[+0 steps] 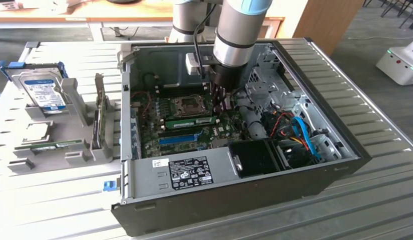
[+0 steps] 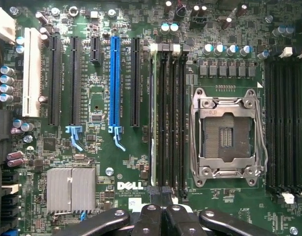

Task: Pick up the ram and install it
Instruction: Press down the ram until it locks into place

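Note:
The ram (image 1: 192, 121) is a long green stick standing in a memory slot on the motherboard, just beside the CPU socket (image 1: 190, 104). In the wrist view the ram (image 2: 152, 113) shows edge-on in the slot nearest the blue slot (image 2: 114, 78), with black empty slots alongside it. My gripper (image 1: 223, 106) hangs inside the open computer case, close above the board by one end of the ram. In the wrist view the gripper (image 2: 163, 214) has its black fingers pressed together with nothing between them. Whether the tips touch the ram I cannot tell.
The case walls (image 1: 313, 65) and a bundle of cables (image 1: 296, 132) hem the arm in. Outside the case, on the exterior view's left, a grey rack (image 1: 79, 115) holds a silver hard drive (image 1: 42, 90) and another green stick (image 1: 56, 146).

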{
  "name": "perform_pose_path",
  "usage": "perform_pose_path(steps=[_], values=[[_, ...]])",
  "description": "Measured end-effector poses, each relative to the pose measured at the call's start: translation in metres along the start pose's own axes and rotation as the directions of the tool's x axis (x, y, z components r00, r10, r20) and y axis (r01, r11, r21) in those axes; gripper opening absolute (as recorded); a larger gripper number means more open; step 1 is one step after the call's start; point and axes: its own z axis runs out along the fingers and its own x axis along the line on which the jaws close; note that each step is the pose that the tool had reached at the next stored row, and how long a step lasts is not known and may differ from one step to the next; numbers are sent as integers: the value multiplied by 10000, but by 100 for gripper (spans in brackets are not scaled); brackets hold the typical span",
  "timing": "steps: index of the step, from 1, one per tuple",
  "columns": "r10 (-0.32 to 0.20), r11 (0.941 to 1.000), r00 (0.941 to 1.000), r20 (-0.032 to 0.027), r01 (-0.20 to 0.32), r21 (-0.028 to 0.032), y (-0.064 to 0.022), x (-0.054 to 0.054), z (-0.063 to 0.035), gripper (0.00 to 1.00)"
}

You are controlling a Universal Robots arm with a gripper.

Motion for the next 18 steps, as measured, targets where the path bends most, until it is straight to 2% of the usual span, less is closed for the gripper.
perform_pose_path(steps=[18], values=[[1,10000,10000,-7,-1,0,-2,2,58,11]])
